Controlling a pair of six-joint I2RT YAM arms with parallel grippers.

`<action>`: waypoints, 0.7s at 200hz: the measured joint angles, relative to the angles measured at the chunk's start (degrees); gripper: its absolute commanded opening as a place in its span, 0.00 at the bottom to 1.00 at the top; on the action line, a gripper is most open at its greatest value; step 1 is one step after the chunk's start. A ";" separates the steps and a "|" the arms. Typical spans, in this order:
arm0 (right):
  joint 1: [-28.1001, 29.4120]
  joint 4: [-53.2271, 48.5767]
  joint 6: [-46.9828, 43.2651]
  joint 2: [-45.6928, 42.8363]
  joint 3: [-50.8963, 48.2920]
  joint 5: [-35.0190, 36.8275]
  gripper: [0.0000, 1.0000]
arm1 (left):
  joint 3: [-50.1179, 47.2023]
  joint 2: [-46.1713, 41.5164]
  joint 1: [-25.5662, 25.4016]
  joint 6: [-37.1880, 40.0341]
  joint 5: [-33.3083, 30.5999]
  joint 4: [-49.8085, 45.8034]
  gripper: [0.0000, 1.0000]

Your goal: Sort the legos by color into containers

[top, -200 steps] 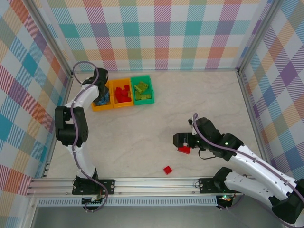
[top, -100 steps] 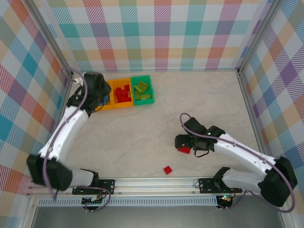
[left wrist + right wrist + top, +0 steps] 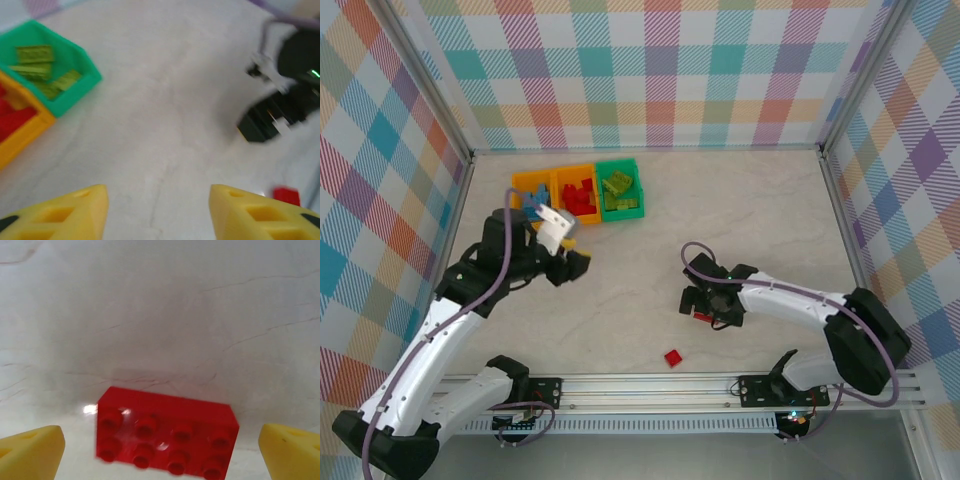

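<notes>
The containers stand in a row at the back left: an orange bin (image 3: pixel 532 184) with blue legos, an orange bin (image 3: pixel 578 192) with red legos, and a green bin (image 3: pixel 620 189) with lime legos (image 3: pixel 37 67). My left gripper (image 3: pixel 572 265) (image 3: pixel 159 212) hovers open over bare table in front of the bins, with nothing between its fingers. My right gripper (image 3: pixel 708 302) (image 3: pixel 162 455) is open, low over a red two-by-four lego (image 3: pixel 167 437) (image 3: pixel 701 316) that lies studs up between its yellow fingertips (image 3: pixel 30 452). A second red lego (image 3: pixel 672 357) lies nearer the front edge.
Checked walls close the table in at the back and sides, and a metal rail (image 3: pixel 650 385) runs along the front. In the left wrist view the right arm's black wrist (image 3: pixel 285 100) sits at the upper right with a red lego (image 3: pixel 286 195) below it.
My left arm has swung away from the blue bin toward the table middle, its jaws widening. My right gripper has come down and settled over the red lego.
</notes>
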 measured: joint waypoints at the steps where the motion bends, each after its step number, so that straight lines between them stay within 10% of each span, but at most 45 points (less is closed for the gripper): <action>1: 0.07 0.04 0.15 0.13 -0.09 0.13 0.99 | -0.09 0.02 -0.07 0.31 0.17 -0.09 0.63; 58: 1.03 -0.48 3.58 2.10 -0.92 4.04 0.42 | -6.73 -0.68 -2.03 25.27 13.86 -4.07 0.68; 140: 1.18 9.66 -8.83 2.23 8.63 4.42 0.33 | -14.47 -8.55 -2.01 32.59 16.37 1.40 1.00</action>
